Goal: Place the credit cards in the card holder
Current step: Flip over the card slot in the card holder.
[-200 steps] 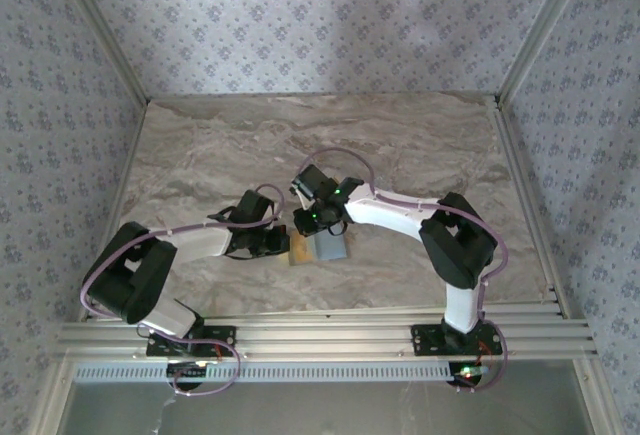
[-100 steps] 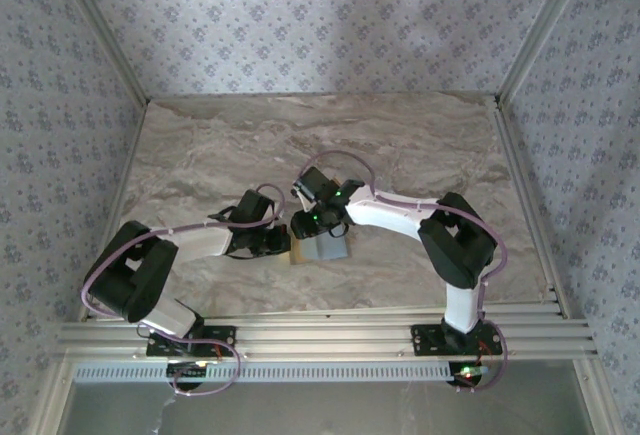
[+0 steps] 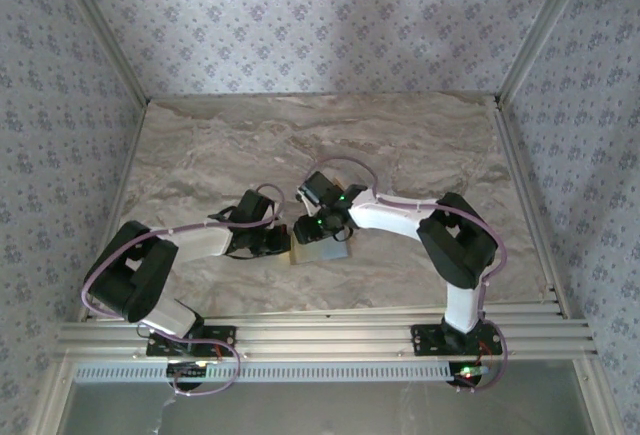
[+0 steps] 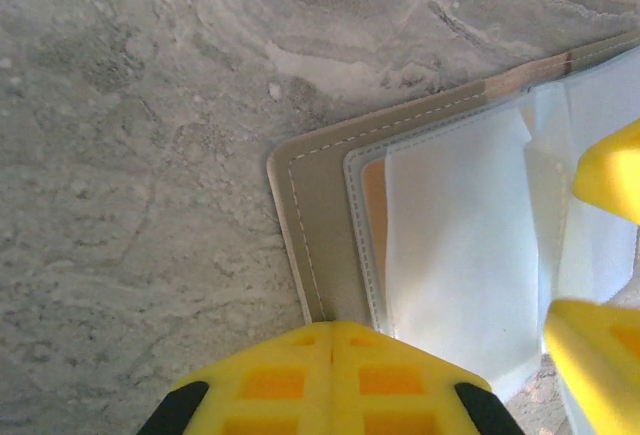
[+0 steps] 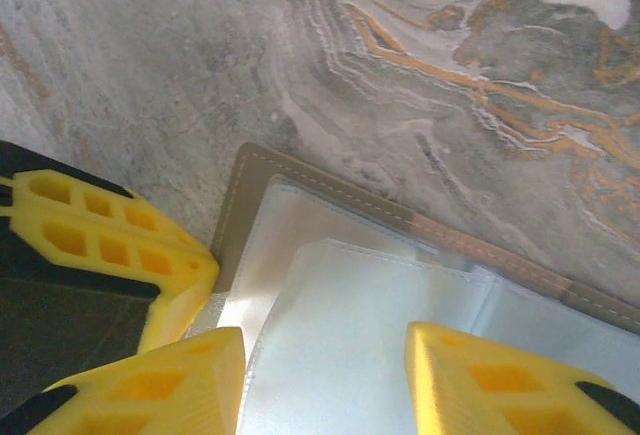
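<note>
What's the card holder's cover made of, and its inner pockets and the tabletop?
Card holder cover: probably matte faux leather, stitched along the edge. Inner pockets: glossy translucent plastic film. Tabletop: marble-look veining; stone or laminate, unclear.

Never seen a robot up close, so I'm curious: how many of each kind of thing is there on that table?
Arms: 2, left arm and right arm
Claws: 2, left claw and right claw
Holder: 1
Cards: at least 2, likely, an orange edge in a sleeve and another behind the right claw
Total: at least 7
</note>
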